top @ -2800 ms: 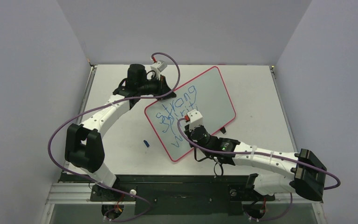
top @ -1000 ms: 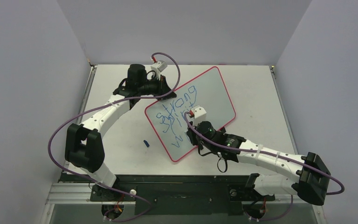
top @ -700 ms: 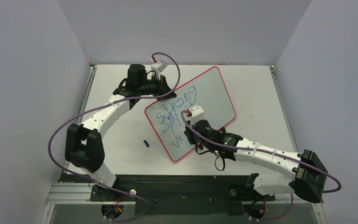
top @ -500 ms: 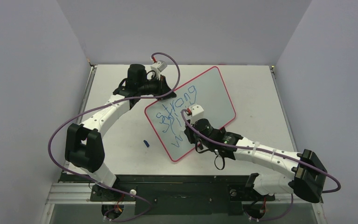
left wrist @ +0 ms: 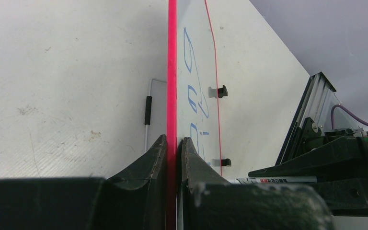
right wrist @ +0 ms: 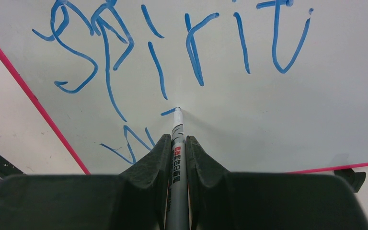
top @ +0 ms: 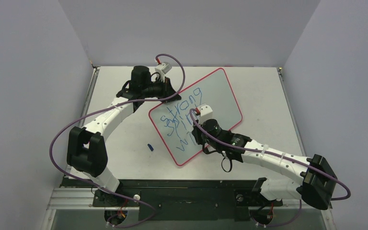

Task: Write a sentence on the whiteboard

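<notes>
Left gripper point(left wrist: 174, 143) pinches the whiteboard point(top: 223, 93) by its pink rim, and the board sits skewed on the table point(top: 268, 91). Right gripper point(right wrist: 176, 140) is clamped on a marker point(right wrist: 177, 125) — tip touching the board just under "spirit" in the blue sentence point(top: 181, 120).

1. The whiteboard point(top: 220, 96) is glossy pale grey-white with a thin red-pink rim and black clips point(left wrist: 219, 91).
2. The sentence point(right wrist: 194, 57) is blue.
3. The marker point(right wrist: 176, 153) is white-grey with red and black print.
4. The left pincer point(left wrist: 174, 141) and right pincer point(right wrist: 176, 139) are black.
5. The counter point(top: 268, 96) is white with faint grey scuffs.
</notes>
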### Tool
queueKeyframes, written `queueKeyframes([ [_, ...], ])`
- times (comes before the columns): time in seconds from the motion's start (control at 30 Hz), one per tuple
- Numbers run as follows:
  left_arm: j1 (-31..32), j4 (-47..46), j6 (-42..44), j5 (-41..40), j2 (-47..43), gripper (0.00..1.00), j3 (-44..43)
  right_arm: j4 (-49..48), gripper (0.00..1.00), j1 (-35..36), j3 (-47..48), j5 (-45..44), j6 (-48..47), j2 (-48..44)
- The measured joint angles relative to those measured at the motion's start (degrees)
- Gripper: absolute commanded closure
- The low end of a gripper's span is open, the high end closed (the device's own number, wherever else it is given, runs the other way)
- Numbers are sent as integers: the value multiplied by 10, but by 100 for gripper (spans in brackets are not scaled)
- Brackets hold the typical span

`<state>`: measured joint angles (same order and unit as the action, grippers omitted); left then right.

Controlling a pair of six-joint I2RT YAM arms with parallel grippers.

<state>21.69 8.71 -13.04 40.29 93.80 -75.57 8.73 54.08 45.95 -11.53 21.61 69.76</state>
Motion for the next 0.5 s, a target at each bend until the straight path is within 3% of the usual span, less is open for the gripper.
queueKeyframes([
  [0.5,1,0,0,1,0,100,0,25,100,-9,-1,3,3,-67],
])
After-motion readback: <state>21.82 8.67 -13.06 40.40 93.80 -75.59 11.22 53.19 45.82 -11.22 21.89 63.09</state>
